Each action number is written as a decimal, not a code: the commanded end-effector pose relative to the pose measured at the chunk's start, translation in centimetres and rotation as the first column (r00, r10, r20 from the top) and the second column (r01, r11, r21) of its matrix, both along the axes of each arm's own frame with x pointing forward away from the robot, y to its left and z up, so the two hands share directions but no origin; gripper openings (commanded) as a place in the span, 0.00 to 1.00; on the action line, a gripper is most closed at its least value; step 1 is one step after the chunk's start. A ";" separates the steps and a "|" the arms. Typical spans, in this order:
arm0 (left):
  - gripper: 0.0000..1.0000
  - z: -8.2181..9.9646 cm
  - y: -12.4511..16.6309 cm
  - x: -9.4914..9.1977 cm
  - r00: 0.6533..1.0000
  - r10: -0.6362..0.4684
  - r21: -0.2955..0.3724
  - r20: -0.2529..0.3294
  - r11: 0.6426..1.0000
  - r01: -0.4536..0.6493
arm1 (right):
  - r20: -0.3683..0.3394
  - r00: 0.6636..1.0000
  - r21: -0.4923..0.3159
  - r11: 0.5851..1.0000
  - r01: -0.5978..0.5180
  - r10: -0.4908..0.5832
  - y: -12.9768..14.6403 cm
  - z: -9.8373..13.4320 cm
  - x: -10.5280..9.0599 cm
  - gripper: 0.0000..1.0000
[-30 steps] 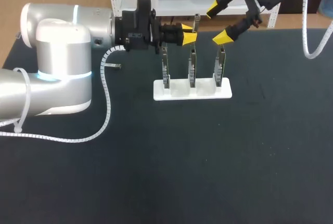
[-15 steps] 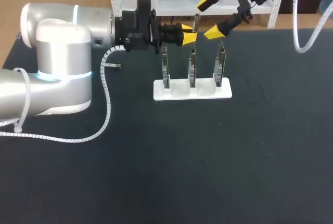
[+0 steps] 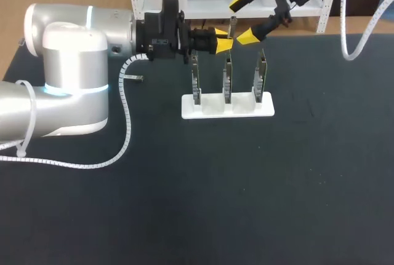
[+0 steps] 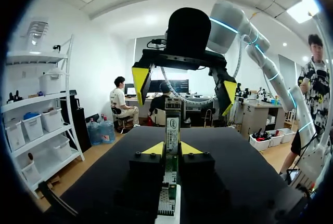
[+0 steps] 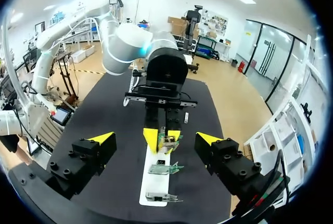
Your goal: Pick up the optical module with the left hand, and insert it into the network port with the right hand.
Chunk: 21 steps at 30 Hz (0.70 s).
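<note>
While the left arm lies level across the far side of the black table [image 3: 258, 191], its wrist is straight and its fingers point sideways toward the middle. The left gripper [image 3: 222, 39] is clamped on the optical module [image 4: 172, 128]. Both yellow tips press its lower part from two sides, and the module stands upright, its labelled end rising above the fingers. In the head view the module shows as a thin vertical strip just past the left gripper's tips, held in the air over the far side of the white rack [image 3: 209, 107].

The right arm comes in from the far right corner, with its wrist angled down and back toward the left arm, so the two grippers face each other. The right gripper [image 3: 242, 17] is spread wide. In the left wrist view one of its yellow tips stands to each side of the module's upper end, and both are clear of it. The right wrist view looks straight along the left arm, with the module and the left gripper's tips between the right gripper's own parted fingers and a little ahead of them.

Three upright cards [image 3: 227, 77] stand side by side in the rack, below the grippers. A small loose part [image 3: 138, 79] lies on the table beside the left arm's white spiral hose [image 3: 127, 123].
</note>
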State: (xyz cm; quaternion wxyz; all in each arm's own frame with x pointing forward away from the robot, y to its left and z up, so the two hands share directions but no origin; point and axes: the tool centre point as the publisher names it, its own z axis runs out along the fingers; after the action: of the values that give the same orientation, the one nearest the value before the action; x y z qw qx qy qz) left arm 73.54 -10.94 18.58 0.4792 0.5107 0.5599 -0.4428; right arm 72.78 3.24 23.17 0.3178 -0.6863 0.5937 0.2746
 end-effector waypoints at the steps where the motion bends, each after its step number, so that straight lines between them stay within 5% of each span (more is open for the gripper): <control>1: 0.00 -0.1 0.0 0.0 1.000 0.003 -0.001 0.002 1.000 -0.003 | -0.014 0.999 0.000 1.000 -0.031 0.031 0.4 -0.2 1.4 1.00; 21: 0.00 -0.1 0.0 0.0 1.000 0.003 -0.001 0.002 1.000 -0.003 | -0.036 0.995 0.039 0.995 -0.097 0.098 1.2 -0.9 3.6 1.00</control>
State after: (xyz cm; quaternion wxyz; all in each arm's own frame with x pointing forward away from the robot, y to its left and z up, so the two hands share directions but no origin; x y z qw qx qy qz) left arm 73.54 -10.94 18.58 0.4792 0.5107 0.5599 -0.4428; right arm 75.87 4.19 22.49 0.3107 -0.7009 0.5640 0.3068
